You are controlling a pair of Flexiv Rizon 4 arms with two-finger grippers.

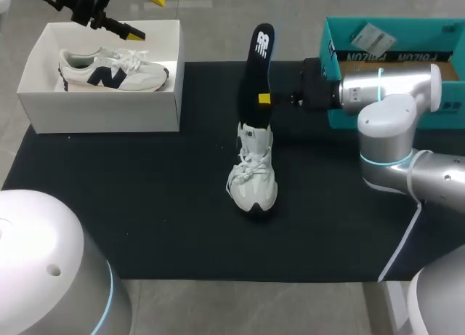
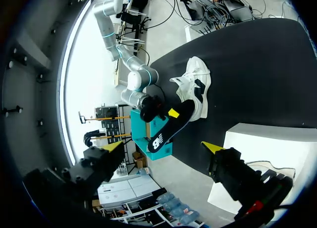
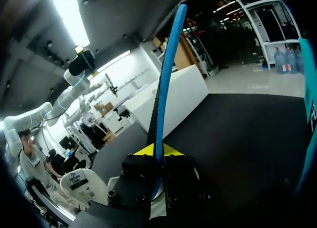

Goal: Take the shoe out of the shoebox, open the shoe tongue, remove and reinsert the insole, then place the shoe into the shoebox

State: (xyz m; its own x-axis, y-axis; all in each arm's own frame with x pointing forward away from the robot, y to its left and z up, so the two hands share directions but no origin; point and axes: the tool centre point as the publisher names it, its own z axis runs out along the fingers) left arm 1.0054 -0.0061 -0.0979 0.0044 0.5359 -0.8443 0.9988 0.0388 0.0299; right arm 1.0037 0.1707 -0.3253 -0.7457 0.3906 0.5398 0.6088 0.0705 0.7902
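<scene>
Head view is showing the right gripper (image 1: 264, 99) pinching a thin, flat black insole (image 1: 260, 66) upright, its lower end sitting in the white laced shoe (image 1: 253, 176) just below; the left gripper (image 1: 145, 14) is hanging wide over the white shoebox (image 1: 109, 102).

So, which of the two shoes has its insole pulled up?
The shoe on the black mat; the right tool holds its insole upright. The other shoe lies in the white shoebox.

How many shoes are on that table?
2. One shoe lies in the white shoebox, left; the other stands on the black mat, insole held by the right claw. The teal box's inside is partly hidden.
</scene>
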